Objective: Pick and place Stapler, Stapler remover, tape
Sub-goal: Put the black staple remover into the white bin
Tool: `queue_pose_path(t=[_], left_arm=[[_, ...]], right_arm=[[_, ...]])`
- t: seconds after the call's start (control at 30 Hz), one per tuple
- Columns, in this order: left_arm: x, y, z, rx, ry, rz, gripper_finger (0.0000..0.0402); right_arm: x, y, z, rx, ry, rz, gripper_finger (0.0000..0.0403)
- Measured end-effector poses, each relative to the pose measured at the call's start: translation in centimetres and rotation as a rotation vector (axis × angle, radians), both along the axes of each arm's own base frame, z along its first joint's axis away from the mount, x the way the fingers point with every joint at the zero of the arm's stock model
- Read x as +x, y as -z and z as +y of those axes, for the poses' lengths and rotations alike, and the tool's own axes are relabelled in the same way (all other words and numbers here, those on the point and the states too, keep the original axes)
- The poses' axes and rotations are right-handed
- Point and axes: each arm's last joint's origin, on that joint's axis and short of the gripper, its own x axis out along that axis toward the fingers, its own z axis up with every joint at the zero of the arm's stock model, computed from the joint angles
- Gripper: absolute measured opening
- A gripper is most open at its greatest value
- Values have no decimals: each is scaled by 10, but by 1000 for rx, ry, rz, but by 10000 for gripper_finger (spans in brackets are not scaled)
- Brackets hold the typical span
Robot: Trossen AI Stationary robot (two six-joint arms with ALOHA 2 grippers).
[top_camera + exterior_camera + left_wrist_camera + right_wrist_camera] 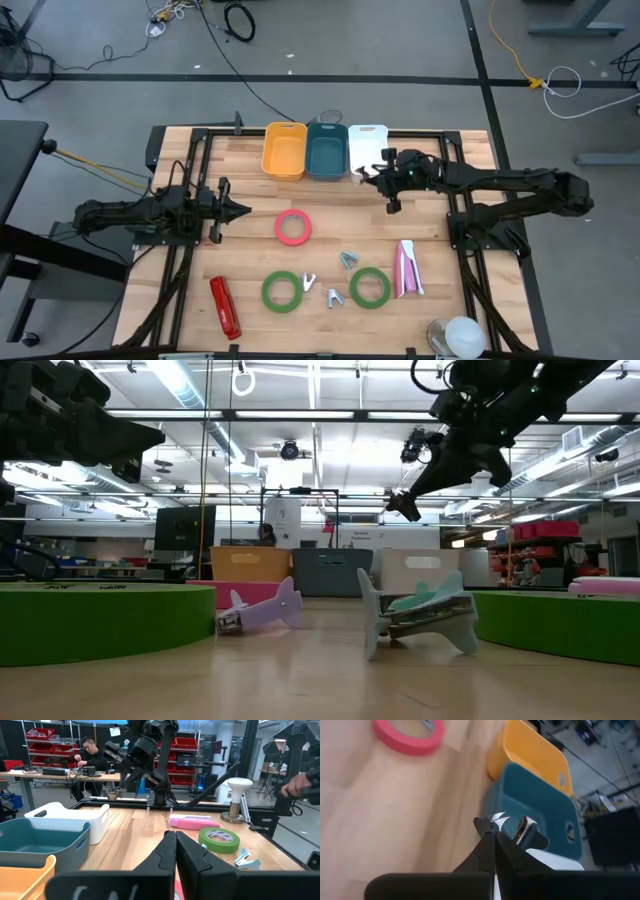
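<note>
Left gripper [243,209]: fingers pressed together on nothing, tips aimed toward the pinkish-red tape roll [293,227] lying near them.
Red stapler [225,306]: flat on the table [250,250], well apart from both grippers.
Green tape rolls [281,291] [369,287]: on the table, small staple removers [333,297] between them.
Pink stapler [407,268]: beside the second green roll.
Right gripper [362,176]: fingers clamped on a shiny staple remover [506,821], held just beside the teal bin [327,150] and white bin [366,146].

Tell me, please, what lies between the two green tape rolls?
In the high view, two small staple removers lie between the left green roll and the right one.
</note>
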Motion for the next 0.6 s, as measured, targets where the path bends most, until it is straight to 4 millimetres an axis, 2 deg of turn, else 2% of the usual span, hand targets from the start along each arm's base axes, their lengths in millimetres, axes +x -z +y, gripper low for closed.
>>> queue_pose_path(t=[0.37,0.6], left_arm=[[0,0,0,0,0,0,10],[0,0,0,0,0,0,10]], right_arm=[[-8,15,-46,21,188,57,2],[-5,31,-71,66,224,48,2]])
